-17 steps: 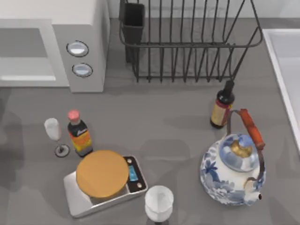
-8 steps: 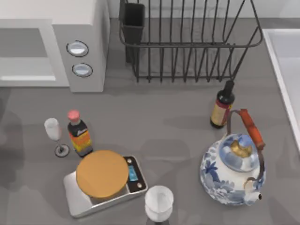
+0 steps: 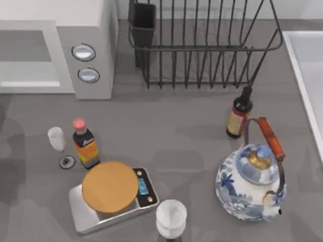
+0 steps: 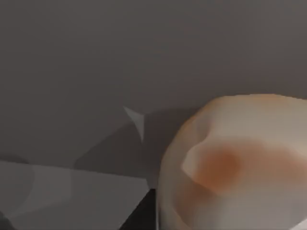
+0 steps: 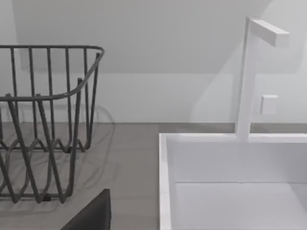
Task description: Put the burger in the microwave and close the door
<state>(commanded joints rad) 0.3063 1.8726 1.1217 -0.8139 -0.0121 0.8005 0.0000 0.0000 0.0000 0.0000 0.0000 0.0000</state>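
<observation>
The burger (image 4: 230,163), pale with an orange-brown patch, sits very close in the left wrist view, in front of plain grey surfaces. My left gripper (image 4: 158,215) is shut on it, and one dark finger (image 4: 144,218) shows beside it. The white microwave (image 3: 93,20) stands at the table's back left with two round dials (image 3: 83,52). Its front cavity (image 3: 28,48) is open and grey inside. The door is out of view. My right gripper (image 5: 91,215) is parked near the sink and rack.
A black wire dish rack (image 3: 202,50) stands behind the table's middle. A scale with an orange disc (image 3: 110,186), a red-capped bottle (image 3: 85,143), a wine glass (image 3: 58,143) and a white cup (image 3: 170,218) crowd the front left. A dark bottle (image 3: 238,113), a teapot (image 3: 251,184) and a sink (image 5: 230,182) are at the right.
Nothing on the table has moved. The faint shadow at the table's left edge has shifted slightly.
</observation>
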